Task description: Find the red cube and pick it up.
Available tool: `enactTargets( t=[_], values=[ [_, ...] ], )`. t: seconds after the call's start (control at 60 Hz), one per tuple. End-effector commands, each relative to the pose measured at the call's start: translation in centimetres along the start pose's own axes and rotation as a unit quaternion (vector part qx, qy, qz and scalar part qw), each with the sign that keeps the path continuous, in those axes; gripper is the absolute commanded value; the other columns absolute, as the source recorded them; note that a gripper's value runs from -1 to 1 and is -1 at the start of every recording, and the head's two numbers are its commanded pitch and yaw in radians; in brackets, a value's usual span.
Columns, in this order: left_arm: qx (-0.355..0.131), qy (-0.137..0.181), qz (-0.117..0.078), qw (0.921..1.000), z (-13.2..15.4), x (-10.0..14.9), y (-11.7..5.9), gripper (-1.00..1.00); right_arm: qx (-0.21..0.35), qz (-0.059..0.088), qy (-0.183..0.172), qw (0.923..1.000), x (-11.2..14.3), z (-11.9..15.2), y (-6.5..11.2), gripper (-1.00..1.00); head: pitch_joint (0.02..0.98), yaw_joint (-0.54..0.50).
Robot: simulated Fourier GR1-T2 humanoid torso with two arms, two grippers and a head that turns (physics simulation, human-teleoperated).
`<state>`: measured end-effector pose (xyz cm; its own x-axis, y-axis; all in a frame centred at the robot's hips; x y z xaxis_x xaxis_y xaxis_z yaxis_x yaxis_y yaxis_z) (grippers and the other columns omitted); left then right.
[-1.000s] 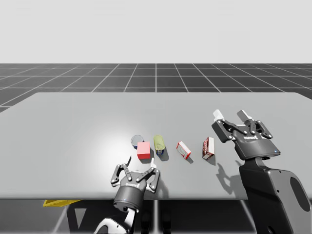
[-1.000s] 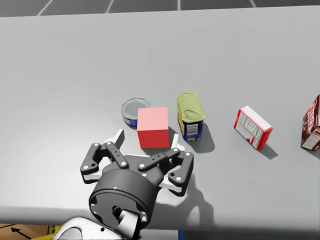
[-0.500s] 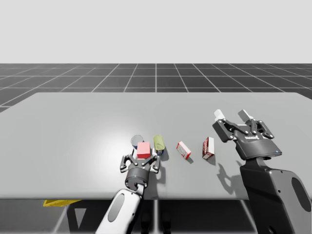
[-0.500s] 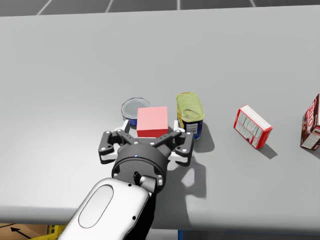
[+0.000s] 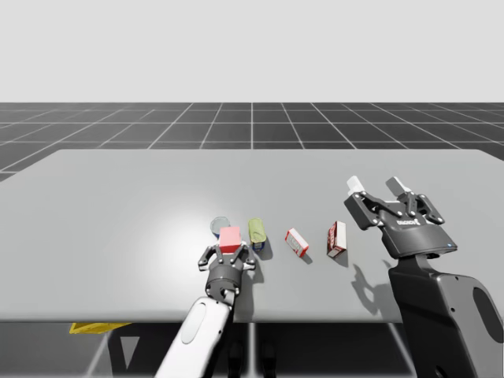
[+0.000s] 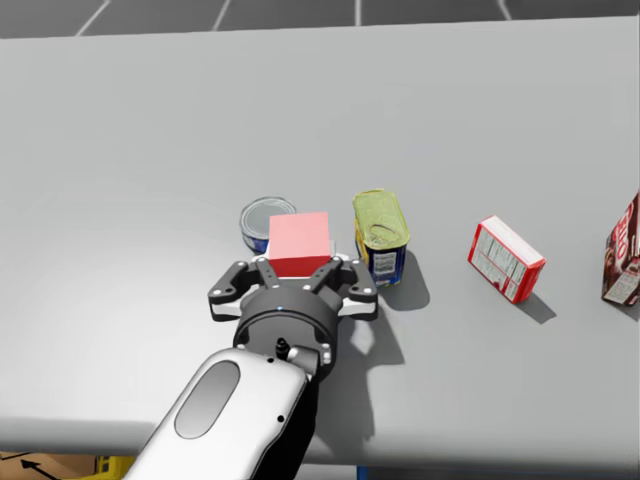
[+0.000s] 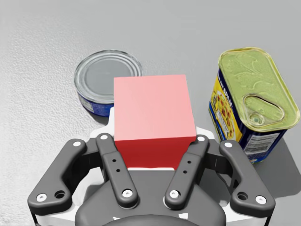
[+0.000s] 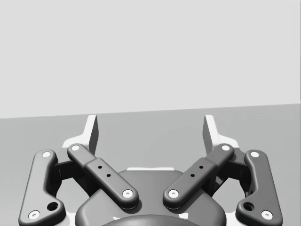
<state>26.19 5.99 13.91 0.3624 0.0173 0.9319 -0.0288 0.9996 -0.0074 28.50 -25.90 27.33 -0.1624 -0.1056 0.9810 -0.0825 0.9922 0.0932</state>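
Observation:
The red cube (image 5: 229, 238) (image 6: 299, 243) (image 7: 153, 113) stands on the grey table (image 5: 118, 205), near its front edge. My left gripper (image 5: 228, 250) (image 6: 299, 264) (image 7: 153, 129) reaches in from the near side and is shut on the cube, one finger pressed to each side face. The cube's lower part is hidden behind the gripper's body in the head view. My right gripper (image 5: 376, 187) (image 8: 150, 132) hangs open above the table's right part, holding nothing.
A round blue can (image 5: 220, 226) (image 6: 262, 222) (image 7: 101, 80) sits just behind the cube on its left. A yellow-blue rectangular can (image 5: 257, 231) (image 6: 380, 232) (image 7: 251, 99) stands close on its right. Further right are a red-white box (image 5: 296, 242) (image 6: 506, 257) and a dark red carton (image 5: 336, 239) (image 6: 625, 250).
My left gripper has moved forward over the table edge to the cube, and its fingers have closed in on the cube's sides. The right arm has stayed still.

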Motion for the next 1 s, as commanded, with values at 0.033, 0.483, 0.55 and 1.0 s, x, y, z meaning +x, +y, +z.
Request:
enactTargets(
  t=[0.033, 0.483, 0.55, 1.0],
  values=[
    [-0.043, 0.012, -0.015, 0.9989, 0.1, -1.0, -0.3, 0.98, -0.001, 0.001, -0.001, 1.0000, 0.1, 0.0, -0.1, -1.00, 0.814, 0.08],
    [-0.053, 0.013, -0.024, 0.9982, 0.3, -1.2, -0.5, 0.98, -0.005, 0.002, 0.000, 1.0000, 0.0, -0.1, -0.2, -1.00, 0.486, 0.10],
    [-0.054, 0.014, -0.025, 0.9981, 0.3, -1.2, -0.5, 0.99, -0.005, 0.003, 0.000, 1.0000, 0.0, -0.1, -0.2, -1.00, 0.470, 0.10],
    [-0.092, -0.078, -0.012, 0.9926, 4.6, 6.4, 0.5, 1.00, -0.008, 0.008, 0.000, 0.9999, -0.1, -0.1, -0.4, -1.00, 0.466, 0.10]
  ],
)
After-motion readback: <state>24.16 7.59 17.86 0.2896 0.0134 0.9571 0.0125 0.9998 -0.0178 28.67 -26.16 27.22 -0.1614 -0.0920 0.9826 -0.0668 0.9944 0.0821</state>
